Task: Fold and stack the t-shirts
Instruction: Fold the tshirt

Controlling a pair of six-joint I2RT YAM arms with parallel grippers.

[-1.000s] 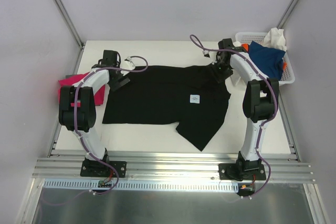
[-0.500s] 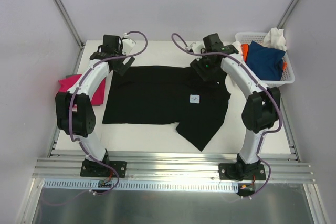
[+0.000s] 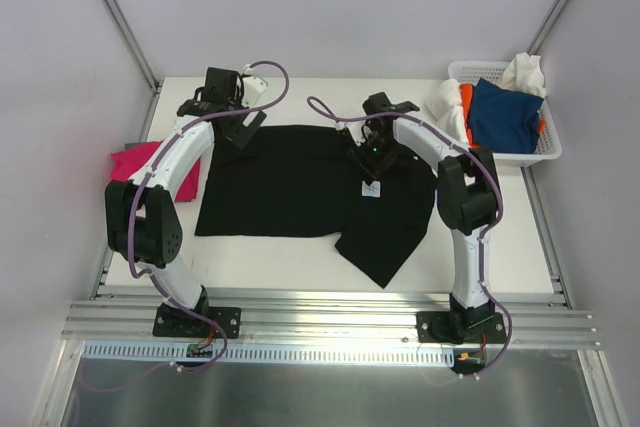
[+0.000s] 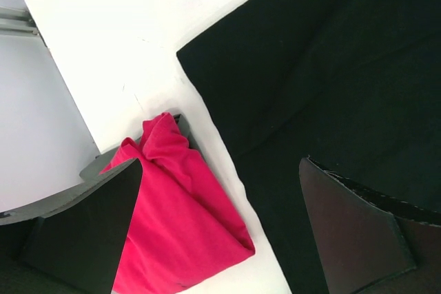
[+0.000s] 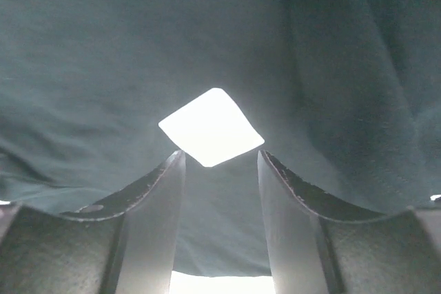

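Large black cloth t-shirt [image 3: 300, 182] lay spread flat across the white desk [image 3: 300, 92], its near-right part folded askew. Its small white square label [image 5: 211, 127] bore a mark too faint to read. The right tool [image 5: 220, 160] hung just above that label, fingers parted, holding nothing. The left tool [image 4: 220, 170] hovered over the shirt's far-left corner, fingers wide apart. A crumpled magenta-pink cloth t-shirt [image 4: 179, 218] sat at the desk's left edge. A blue tee [image 3: 505, 112], an orange tee [image 3: 465, 97] and a white tee [image 3: 525, 72] lay in the white plastic lattice basket [image 3: 540, 152].
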